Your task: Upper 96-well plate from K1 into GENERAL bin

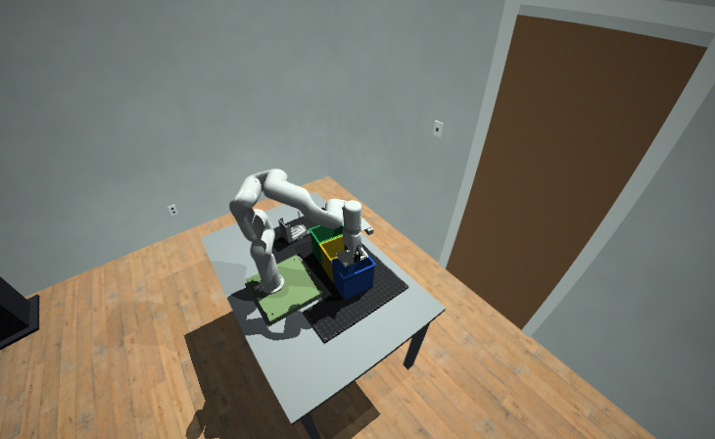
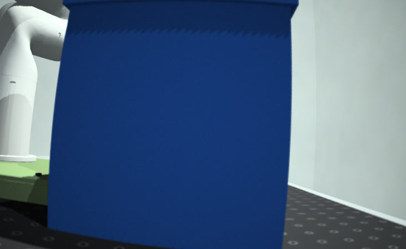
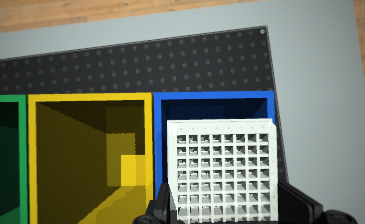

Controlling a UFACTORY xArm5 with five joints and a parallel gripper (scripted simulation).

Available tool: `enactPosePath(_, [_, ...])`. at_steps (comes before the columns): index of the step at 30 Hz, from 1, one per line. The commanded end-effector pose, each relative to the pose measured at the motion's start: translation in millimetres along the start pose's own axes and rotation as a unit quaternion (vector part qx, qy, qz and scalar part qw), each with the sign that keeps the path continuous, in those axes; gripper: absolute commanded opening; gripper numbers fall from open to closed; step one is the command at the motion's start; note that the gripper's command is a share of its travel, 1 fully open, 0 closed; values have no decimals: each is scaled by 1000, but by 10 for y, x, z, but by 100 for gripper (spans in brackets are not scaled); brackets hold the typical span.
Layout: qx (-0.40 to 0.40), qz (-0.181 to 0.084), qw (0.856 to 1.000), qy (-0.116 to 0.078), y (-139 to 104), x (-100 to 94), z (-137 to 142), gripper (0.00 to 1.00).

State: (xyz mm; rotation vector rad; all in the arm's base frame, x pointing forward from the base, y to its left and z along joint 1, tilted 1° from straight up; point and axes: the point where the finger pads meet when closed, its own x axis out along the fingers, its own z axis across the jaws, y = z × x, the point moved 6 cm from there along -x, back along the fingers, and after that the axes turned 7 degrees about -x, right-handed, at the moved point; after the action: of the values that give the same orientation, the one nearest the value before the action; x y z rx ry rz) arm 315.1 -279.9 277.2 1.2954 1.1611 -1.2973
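Observation:
My gripper point(image 3: 222, 200) point(image 1: 353, 256) is shut on the white 96-well plate point(image 3: 223, 170) and holds it flat above the open mouth of the blue bin point(image 3: 213, 97) point(image 1: 356, 277) point(image 2: 170, 123). In the wrist view the plate covers most of the blue bin's opening. The blue bin stands upright at the end of a row, next to the yellow bin point(image 3: 88, 97) point(image 1: 327, 253) and the green bin point(image 3: 3, 100) point(image 1: 319, 233). The stack rack K1 point(image 1: 293, 227) stands behind the green bin with a white plate in it.
The bins stand on a black perforated board point(image 1: 371, 294) point(image 3: 133, 60) point(image 2: 337, 225) on a grey table point(image 1: 316, 370) point(image 3: 323, 100). The arm's base sits on a green plate point(image 1: 289, 288) point(image 2: 9, 173) left of the bins. The table edge lies right of the blue bin.

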Motion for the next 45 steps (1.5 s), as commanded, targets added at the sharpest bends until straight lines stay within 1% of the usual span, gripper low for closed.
enactPosePath(1, [0,1,1000,-1,21,-14,76,0])
enactPosePath(37, [0,1,1000,-1,20,-14,66,0])
enactPosePath(45, [0,1,1000,-1,21,120,64,0])
